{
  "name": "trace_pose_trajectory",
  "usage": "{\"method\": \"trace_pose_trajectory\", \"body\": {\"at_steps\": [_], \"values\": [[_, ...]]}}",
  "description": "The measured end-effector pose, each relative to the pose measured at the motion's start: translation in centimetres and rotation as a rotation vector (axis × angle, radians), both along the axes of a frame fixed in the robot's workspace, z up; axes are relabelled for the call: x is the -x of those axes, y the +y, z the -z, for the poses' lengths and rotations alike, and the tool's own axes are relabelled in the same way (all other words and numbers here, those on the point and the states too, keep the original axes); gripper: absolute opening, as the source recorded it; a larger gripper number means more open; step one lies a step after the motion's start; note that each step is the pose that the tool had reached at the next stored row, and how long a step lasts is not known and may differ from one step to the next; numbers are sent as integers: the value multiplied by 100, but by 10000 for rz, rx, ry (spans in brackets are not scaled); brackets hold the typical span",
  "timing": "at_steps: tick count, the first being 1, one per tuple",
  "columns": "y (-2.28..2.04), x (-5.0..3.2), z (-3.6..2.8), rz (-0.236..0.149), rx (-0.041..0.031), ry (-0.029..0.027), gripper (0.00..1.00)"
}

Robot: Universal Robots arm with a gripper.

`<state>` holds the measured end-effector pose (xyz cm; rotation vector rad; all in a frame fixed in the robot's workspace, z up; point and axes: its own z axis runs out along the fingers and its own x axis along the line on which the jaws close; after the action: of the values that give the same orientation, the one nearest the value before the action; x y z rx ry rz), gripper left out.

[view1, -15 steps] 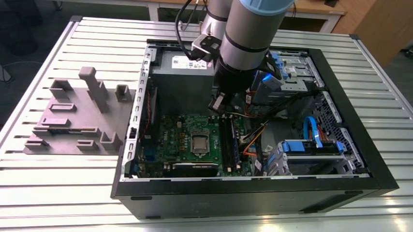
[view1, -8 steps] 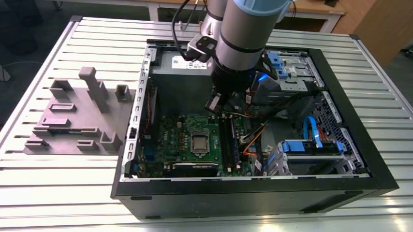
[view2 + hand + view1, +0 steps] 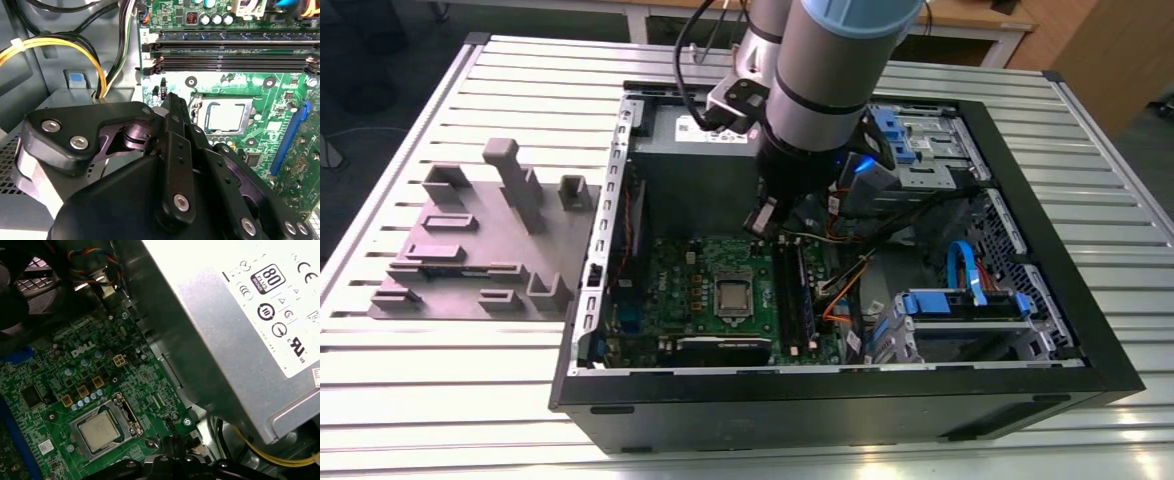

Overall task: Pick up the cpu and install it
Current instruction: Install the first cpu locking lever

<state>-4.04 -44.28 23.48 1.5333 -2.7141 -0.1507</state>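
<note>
Grey fixture block (image 3: 474, 240) on the slatted table (image 3: 400, 390), at the exterior view's left. Open computer case (image 3: 854, 400) beside it; green motherboard (image 3: 680, 290) inside. The cpu (image 3: 732, 294) sits flat in its socket, silvery square top, edges square with the board, no long axis. Gripper (image 3: 767, 222) hangs just above it, apart, holding nothing; fingers shut.

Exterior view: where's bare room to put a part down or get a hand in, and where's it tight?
Free: ribbed table in front of the grey fixture block, and the strip before the PC case. Inside, only the dark floor patch between the motherboard and the blue drive cage. Crowded: around the cpu, with the arm, cables and memory slots close.
</note>
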Motion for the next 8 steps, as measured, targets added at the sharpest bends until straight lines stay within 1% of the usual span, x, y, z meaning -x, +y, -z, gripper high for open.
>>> {"method": "trace_pose_trajectory", "body": {"at_steps": [8], "values": [[-55,6,0,-2,0,0,11]]}}
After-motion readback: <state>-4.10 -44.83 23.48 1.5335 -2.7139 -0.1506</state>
